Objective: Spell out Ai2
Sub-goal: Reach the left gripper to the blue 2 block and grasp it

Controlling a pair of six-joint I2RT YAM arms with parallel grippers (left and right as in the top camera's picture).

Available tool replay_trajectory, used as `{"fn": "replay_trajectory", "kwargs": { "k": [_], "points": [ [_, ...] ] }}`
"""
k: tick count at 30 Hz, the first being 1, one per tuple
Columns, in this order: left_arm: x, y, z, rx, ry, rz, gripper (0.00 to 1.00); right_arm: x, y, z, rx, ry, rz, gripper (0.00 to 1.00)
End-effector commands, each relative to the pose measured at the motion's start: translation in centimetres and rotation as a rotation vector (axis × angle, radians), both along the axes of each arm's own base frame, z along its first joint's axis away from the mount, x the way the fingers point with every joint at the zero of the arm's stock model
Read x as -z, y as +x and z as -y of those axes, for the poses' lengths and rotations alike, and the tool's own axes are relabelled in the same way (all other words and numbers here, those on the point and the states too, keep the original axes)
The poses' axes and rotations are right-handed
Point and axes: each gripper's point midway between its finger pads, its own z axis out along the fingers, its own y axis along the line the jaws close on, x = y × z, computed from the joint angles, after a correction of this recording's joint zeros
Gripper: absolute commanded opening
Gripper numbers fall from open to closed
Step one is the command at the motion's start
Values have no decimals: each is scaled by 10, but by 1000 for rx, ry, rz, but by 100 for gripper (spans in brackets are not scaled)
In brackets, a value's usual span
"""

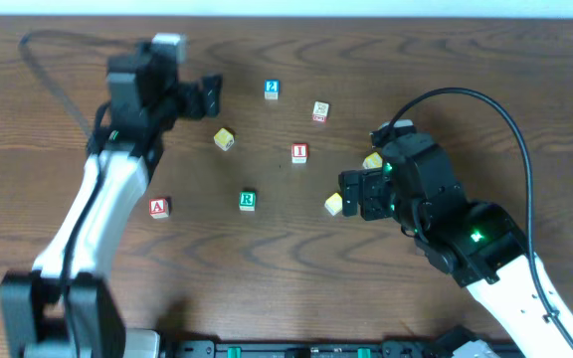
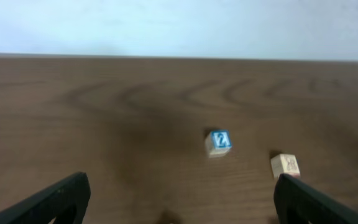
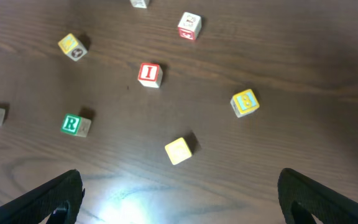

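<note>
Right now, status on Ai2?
Left gripper open, empty, facing the 2 block. Right gripper open, empty. A block and I block scattered, nothing lined up. R block roughly between A and I.

- From the fixed overhead camera, you are looking straight down on the table [image 1: 296,249] from well above, taking in its full width.
- From the left wrist camera, you are looking down at a slant across the wood toward the far edge and the pale wall [image 2: 179,25], with the 2 block [image 2: 220,140] lying close ahead.
- From the right wrist camera, you are looking steeply down from higher up, with the I block [image 3: 149,73] sitting left of centre.
- The overhead view is sharing the 2 block with the left wrist view and the I block with the right wrist view.
</note>
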Motion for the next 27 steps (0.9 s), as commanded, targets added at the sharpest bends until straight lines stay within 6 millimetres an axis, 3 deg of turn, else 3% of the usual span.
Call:
{"fn": "replay_trajectory", "kwargs": {
  "k": [1, 7, 13, 21, 27],
  "points": [
    [-4, 39, 30, 93, 136, 37, 96, -2, 4, 7, 45, 11, 2, 99],
    [28, 86, 83, 143, 266, -24, 96, -1, 3, 9, 66, 17, -9, 99],
    [85, 89, 131, 223, 329, -123, 96, 3, -1, 12, 66, 4, -31, 99],
    [147, 78, 131, 118, 415, -257, 96, 8, -6, 15, 66, -11, -56, 99],
    [155, 79, 123, 30, 387, -290, 96, 9, -8, 16, 66, -18, -66, 99]
  ]
}}
